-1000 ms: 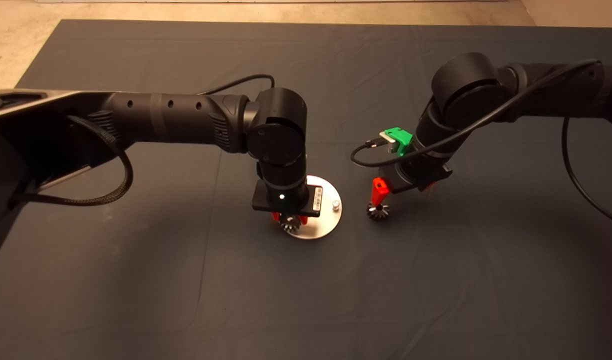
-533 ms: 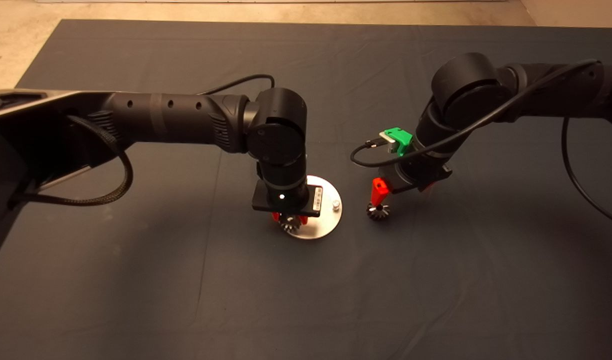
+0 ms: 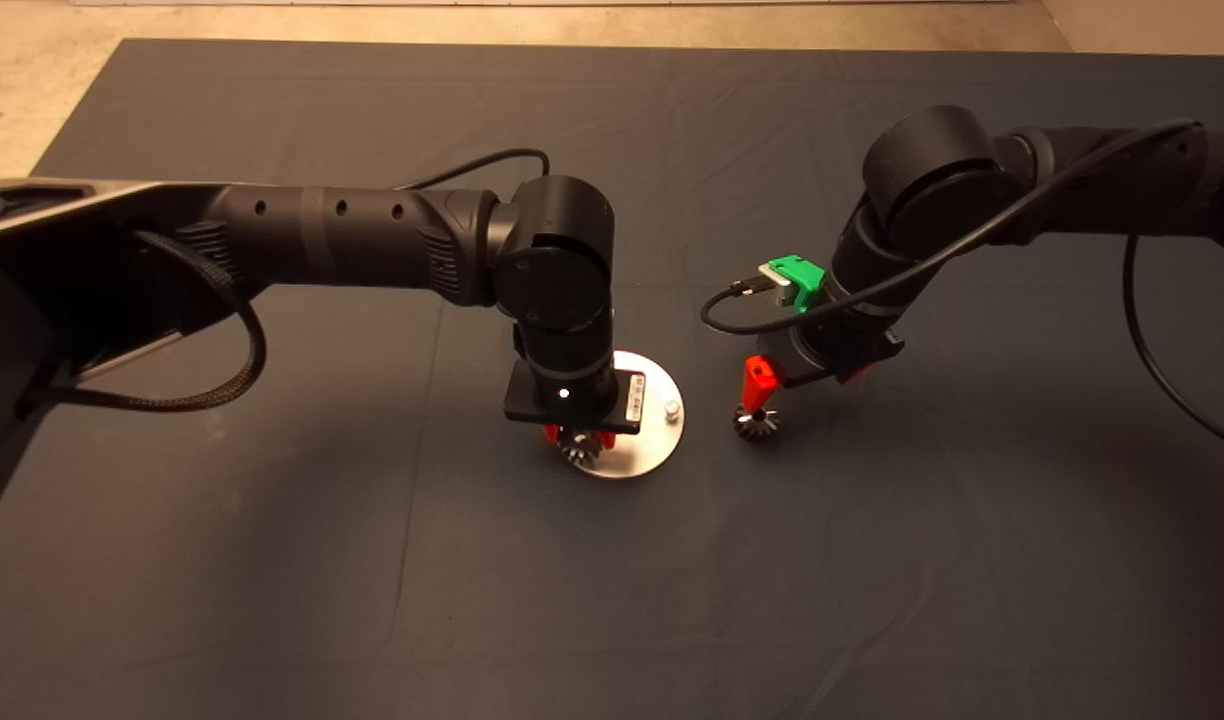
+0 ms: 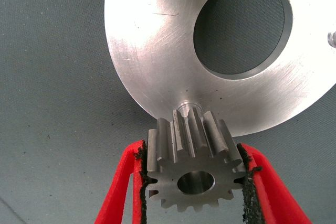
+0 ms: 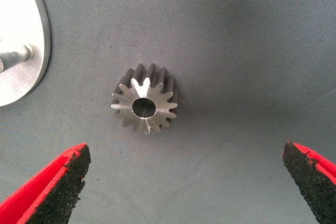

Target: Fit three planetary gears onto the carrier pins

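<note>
1. Nothing has shifted across the last second: the held planetary gear (image 4: 195, 167) sits just where it was, low in the left wrist view, its bore over a carrier pin (image 4: 184, 108) at the near rim of the carrier plate (image 4: 152, 51). In the head view the same gear (image 3: 578, 445) shows at the lower-left edge of the plate, just left of centre frame.

2. The left tool (image 4: 195, 182) is clamped on that gear, one red finger (image 4: 123, 182) pressed to each flank. With no movement showing, I judge the arm is pausing to line the bore up with the pin; the gear does not look seated yet.

3. A second gear (image 5: 145, 106) lies flat on the dark surface (image 3: 272, 560), centre of the right wrist view, apart from the plate's rim at that view's upper left. In the head view it sits right of centre, just beside the plate.

4. The right tool (image 3: 762, 400) hovers directly over that loose gear with its fingers spread wide apart, touching nothing. It, too, has held its place.

5. A bare pin (image 3: 671, 407) stands on the plate's right side, so at least that one awaits a gear. Teeth peek in at the top edge of the left wrist view; that may be the third gear, though I cannot tell.

6. Writing: a white label (image 3: 633, 400) on the left wrist carries print, too small to read. No brand can be made out.
</note>
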### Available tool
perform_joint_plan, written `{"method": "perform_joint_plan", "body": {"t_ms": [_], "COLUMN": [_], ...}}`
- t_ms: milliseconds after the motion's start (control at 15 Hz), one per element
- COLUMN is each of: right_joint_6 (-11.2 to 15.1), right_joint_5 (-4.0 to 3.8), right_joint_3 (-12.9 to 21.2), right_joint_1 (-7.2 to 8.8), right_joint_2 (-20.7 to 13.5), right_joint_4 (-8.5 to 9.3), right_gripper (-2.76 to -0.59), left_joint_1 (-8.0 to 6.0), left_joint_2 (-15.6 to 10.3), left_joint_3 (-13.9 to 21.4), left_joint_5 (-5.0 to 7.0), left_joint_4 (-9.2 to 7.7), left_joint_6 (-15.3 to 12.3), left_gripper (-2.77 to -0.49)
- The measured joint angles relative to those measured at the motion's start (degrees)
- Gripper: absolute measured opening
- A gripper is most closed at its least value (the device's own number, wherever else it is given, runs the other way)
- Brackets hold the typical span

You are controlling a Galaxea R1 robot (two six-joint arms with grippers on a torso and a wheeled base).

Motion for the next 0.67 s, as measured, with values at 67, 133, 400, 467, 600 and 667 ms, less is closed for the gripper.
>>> {"method": "perform_joint_plan", "body": {"t_ms": [67,133,400,467,600,667], "right_joint_6": [0.0,0.0,0.0,0.0,0.0,0.0], "right_joint_5": [0.00,0.00,0.00,0.00,0.00,0.00], "right_joint_3": [0.0,0.0,0.0,0.0,0.0,0.0], "right_joint_1": [-0.02,-0.15,-0.24,-0.24,-0.24,-0.24], "right_joint_2": [0.0,0.0,0.0,0.0,0.0,0.0], "right_joint_4": [0.00,0.01,0.01,0.00,0.00,0.00], "right_gripper": [-0.63,-0.63,-0.63,-0.63,-0.63,-0.63], "left_joint_1": [0.00,0.00,0.04,0.06,0.15,0.15], "left_joint_2": [0.0,0.0,0.0,0.0,0.0,0.0], "left_joint_3": [0.0,0.0,0.0,0.0,0.0,0.0], "left_joint_5": [0.00,0.00,0.00,0.00,0.02,0.05], "left_joint_4": [0.00,0.00,0.02,0.05,0.10,0.11], "left_joint_6": [0.0,0.1,0.4,0.6,0.8,0.9], "left_gripper": [-2.44,-2.43,-2.44,-2.44,-2.44,-2.44]}}
